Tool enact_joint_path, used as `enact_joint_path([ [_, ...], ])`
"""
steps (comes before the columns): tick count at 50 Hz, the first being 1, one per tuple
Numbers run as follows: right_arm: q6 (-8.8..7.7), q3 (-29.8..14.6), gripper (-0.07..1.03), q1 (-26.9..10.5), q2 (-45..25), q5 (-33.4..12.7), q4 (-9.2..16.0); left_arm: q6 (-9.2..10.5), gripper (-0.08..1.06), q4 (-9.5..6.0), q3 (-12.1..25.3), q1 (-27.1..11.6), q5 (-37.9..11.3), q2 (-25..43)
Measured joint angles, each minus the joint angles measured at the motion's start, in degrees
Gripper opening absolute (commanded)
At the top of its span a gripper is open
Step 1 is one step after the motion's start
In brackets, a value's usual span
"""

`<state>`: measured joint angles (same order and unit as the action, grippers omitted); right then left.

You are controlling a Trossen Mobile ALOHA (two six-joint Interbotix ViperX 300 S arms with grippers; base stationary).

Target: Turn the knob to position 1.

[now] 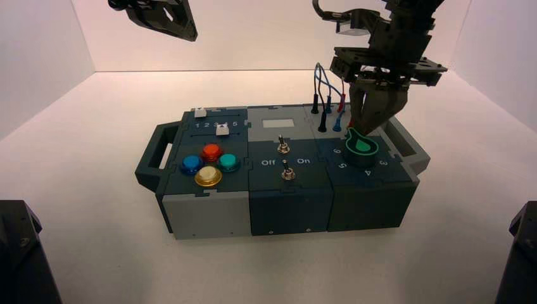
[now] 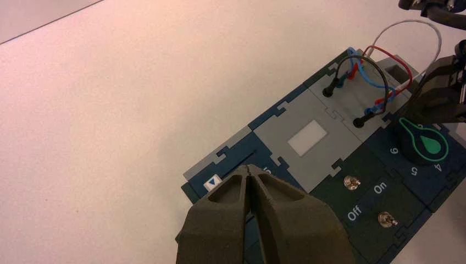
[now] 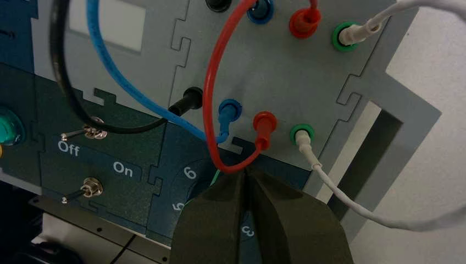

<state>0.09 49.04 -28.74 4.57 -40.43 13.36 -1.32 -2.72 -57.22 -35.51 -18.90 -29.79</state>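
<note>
The knob (image 1: 361,147), a dark-green dial with a bright green teardrop pointer, sits on the box's right section among white numerals. My right gripper (image 1: 366,131) is shut and empty. Its tips hang just above the knob's far edge, by the pointer's narrow end. In the right wrist view the shut right gripper (image 3: 245,173) hides nearly all of the knob; only a thin green edge (image 3: 215,177) and the numerals 6, 5 and 3 show. The knob also shows in the left wrist view (image 2: 423,144). My left gripper (image 1: 166,18) is shut and parked high at the far left.
The box (image 1: 209,215) carries several dome push buttons (image 1: 211,151), two toggle switches (image 1: 284,147) between Off and On labels, two white sliders (image 1: 221,130) and looping wires (image 1: 326,95) plugged in behind the knob. Handles stick out at both ends.
</note>
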Motion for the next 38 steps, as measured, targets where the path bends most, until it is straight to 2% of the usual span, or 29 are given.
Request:
enact_joint_path([
  [8, 0.26, 0.6, -0.02, 0.1, 1.3, -0.4, -1.2, 0.00, -0.03, 0.09, 0.0, 0.1, 0.0, -0.3],
  [17, 0.18, 1.9, -0.02, 0.2, 4.4, -1.8, -1.5, 0.00, -0.03, 0.18, 0.0, 0.8, 0.0, -1.4],
  [27, 0.18, 5.4, -0.02, 0.2, 12.7, -4.0, -1.6, -0.09, -0.03, 0.26, -0.3, 2.6, 0.0, -2.6],
  [38, 0.18, 7.8, -0.02, 0.2, 18.7, -4.8, -1.7, -0.09, -0.03, 0.53, -0.3, 5.4, 0.1, -3.7],
])
